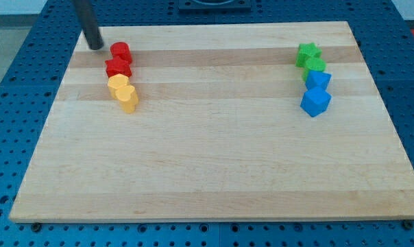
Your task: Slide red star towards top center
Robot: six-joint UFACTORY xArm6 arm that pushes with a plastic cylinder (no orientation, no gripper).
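The red star (118,67) lies on the wooden board (214,158) near the view's top left. A red round block (120,51) touches it just above. My tip (96,46) rests on the board a little to the left of the red round block and up-left of the red star, apart from both. Two yellow blocks sit below the star: one (118,84) touches it, and a yellow heart-like block (128,98) sits below that.
At the view's right stands a column of blocks: a green star (308,53), a green block (314,66), a blue block (318,81) and a blue cube-like block (315,101). A blue pegboard (15,103) surrounds the board.
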